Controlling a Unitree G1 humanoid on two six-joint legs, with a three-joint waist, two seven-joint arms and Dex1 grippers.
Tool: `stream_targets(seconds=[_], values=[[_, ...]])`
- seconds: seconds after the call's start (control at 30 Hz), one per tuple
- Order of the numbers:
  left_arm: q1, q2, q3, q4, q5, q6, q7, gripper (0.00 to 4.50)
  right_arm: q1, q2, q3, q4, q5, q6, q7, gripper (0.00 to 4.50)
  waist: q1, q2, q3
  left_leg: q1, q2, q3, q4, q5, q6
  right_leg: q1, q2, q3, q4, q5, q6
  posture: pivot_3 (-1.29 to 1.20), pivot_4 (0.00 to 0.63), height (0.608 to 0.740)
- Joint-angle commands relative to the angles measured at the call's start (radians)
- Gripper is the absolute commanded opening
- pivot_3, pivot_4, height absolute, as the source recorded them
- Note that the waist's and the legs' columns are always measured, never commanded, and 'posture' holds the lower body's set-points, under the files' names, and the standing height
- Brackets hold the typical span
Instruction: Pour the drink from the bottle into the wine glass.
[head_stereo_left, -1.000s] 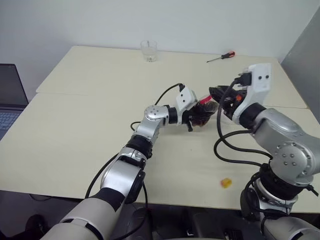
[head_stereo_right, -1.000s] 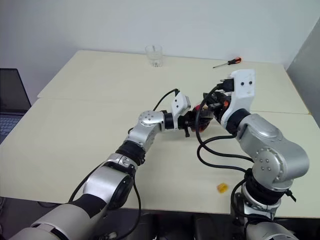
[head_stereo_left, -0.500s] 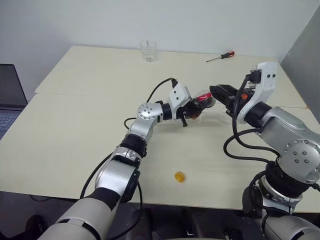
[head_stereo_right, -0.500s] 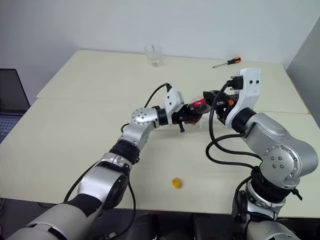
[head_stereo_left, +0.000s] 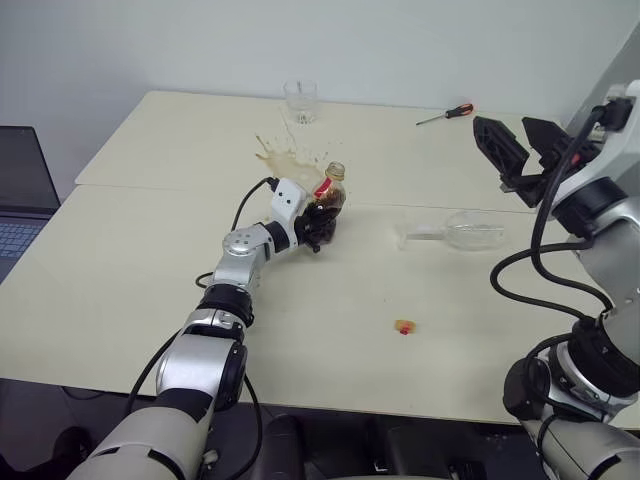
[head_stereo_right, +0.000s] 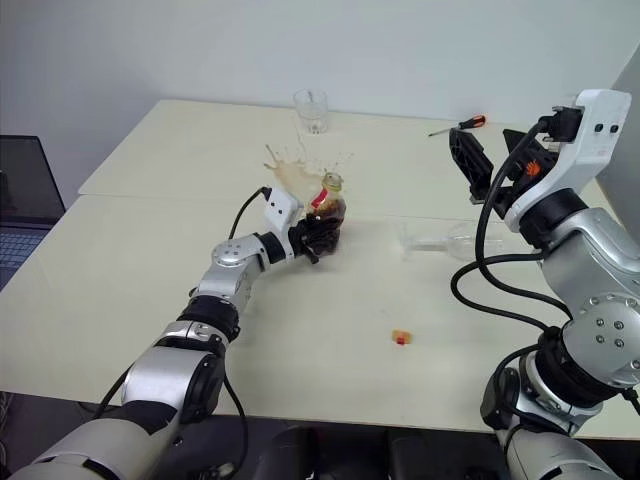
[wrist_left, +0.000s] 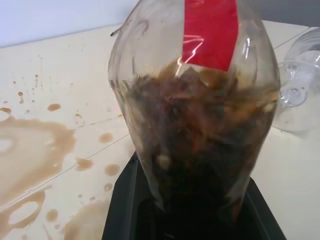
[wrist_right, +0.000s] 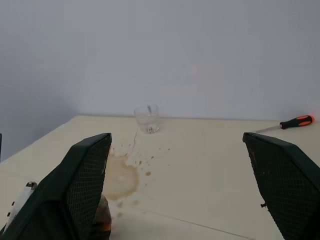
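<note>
Head views: left gripper (head_stereo_left: 318, 228) clamped on bottle (head_stereo_left: 327, 205), uncapped, held near upright above table (head_stereo_left: 150, 290). Brown drink (head_stereo_left: 278, 160) spilled just behind bottle. Wine glass (head_stereo_left: 462, 233) lies on its side, right of bottle. Yellow cap (head_stereo_left: 404, 326) nearer than bottle. Right gripper (head_stereo_left: 518, 148) raised, jaws wide, empty.

Left wrist view: bottle base between fingers, puddle beside.

Right wrist view: tumbler (wrist_right: 147, 119), screwdriver (wrist_right: 292, 123) beyond bottle.
</note>
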Motion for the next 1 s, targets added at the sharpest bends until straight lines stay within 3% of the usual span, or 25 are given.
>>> stream_targets(seconds=[0.03, 0.57, 1.0], values=[[-0.015, 0.018, 0.016, -0.022, 0.004, -0.024, 0.021, 0.65, -0.001, -0.021, -0.003, -0.025, 0.031, -0.020, -0.010, 4.50, 0.000, 0.000, 0.000, 0.000, 0.000, 0.000, 0.000, 0.000, 0.000, 0.000, 0.000, 0.000, 0.000, 0.000, 0.000, 0.00, 0.150, 0.740], [0.022, 0.098, 0.136, -0.115, -0.049, -0.049, 0.122, 0.65, 0.058, -0.056, 0.038, -0.011, 0.131, -0.072, -0.001, 4.50, -0.003, 0.000, 0.000, -0.001, 0.001, 0.000, -0.001, 0.000, 0.000, 0.000, 0.000, 0.000, -0.002, 0.000, -0.001, 0.00, 0.150, 0.740], [0.059, 0.176, 0.236, -0.143, -0.061, -0.030, 0.315, 0.65, 0.184, -0.178, 0.260, -0.026, 0.294, -0.102, 0.146, 4.50, -0.002, 0.000, 0.000, -0.001, 0.001, 0.000, -0.001, 0.000, 0.000, 0.000, 0.000, 0.000, -0.002, 0.000, 0.000, 0.00, 0.150, 0.740]])
